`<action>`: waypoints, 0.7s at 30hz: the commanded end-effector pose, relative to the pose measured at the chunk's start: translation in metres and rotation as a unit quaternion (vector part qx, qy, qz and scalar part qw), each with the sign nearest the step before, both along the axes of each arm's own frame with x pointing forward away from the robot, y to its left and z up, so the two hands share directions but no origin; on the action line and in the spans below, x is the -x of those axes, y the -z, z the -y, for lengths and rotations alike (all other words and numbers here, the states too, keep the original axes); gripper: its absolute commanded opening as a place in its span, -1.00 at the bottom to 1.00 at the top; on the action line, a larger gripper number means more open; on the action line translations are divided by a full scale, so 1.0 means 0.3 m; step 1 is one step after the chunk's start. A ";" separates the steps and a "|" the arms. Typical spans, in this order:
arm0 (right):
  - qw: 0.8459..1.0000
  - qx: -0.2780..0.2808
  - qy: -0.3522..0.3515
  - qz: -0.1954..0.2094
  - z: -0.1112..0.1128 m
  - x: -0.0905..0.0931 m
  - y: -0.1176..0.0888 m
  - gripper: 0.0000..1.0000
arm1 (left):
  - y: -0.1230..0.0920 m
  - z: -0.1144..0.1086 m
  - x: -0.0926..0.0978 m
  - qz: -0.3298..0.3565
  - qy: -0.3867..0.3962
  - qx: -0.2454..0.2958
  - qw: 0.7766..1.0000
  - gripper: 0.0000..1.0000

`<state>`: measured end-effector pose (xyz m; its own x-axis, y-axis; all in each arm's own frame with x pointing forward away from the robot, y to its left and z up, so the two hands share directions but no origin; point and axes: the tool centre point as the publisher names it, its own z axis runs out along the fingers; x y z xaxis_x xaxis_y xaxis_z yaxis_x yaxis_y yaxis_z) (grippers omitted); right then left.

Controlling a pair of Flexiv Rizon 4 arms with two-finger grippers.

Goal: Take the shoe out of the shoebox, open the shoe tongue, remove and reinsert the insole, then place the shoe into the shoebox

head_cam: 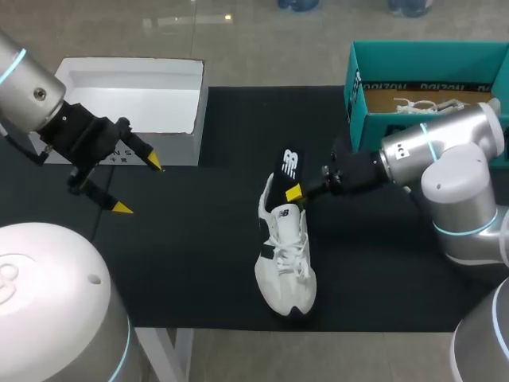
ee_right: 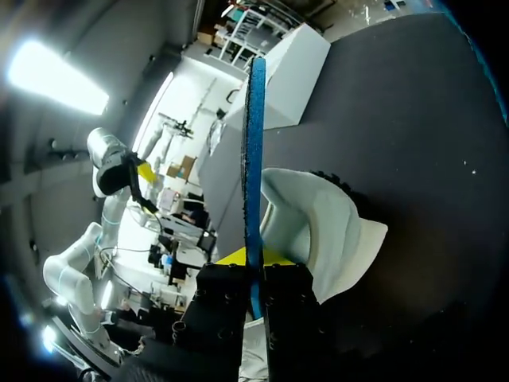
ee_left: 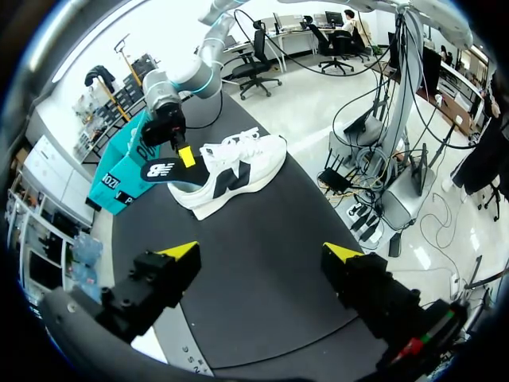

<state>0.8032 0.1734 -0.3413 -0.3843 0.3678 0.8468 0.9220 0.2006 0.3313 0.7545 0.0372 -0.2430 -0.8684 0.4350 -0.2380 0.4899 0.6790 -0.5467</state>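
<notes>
Right jaws clamp the insole (head_cam: 290, 165) at the heel of the shoe (head_cam: 288, 267); left jaws gape, well away

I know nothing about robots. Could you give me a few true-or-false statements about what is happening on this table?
1. The white shoe lies on the black mat, outside the teal shoebox. True.
2. The right gripper grips the black insole. True.
3. The left gripper is clamped on the shoe's laces. False: it is open, well apart from the shoe, holding nothing.
4. The teal shoebox is empty. False: what looks like a second shoe lies inside.
</notes>
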 end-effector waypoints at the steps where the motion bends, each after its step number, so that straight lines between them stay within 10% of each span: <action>1: 1.000 0.002 -0.006 -0.008 -0.037 0.016 0.037 -1.00 | 0.000 0.001 0.000 0.000 0.000 -0.002 1.000 1.00; 10: 1.000 0.010 -0.007 -0.024 -0.038 0.061 0.059 -1.00 | 0.000 0.001 0.000 0.000 0.000 -0.002 1.000 1.00; 14: 1.000 0.013 -0.003 -0.018 -0.021 0.035 0.037 -0.10 | 0.000 0.001 0.000 0.000 0.000 -0.002 1.000 1.00; 21: 1.000 0.020 -0.001 0.002 0.002 -0.015 -0.013 -0.14 | 0.000 0.001 0.000 0.000 0.000 -0.002 1.000 1.00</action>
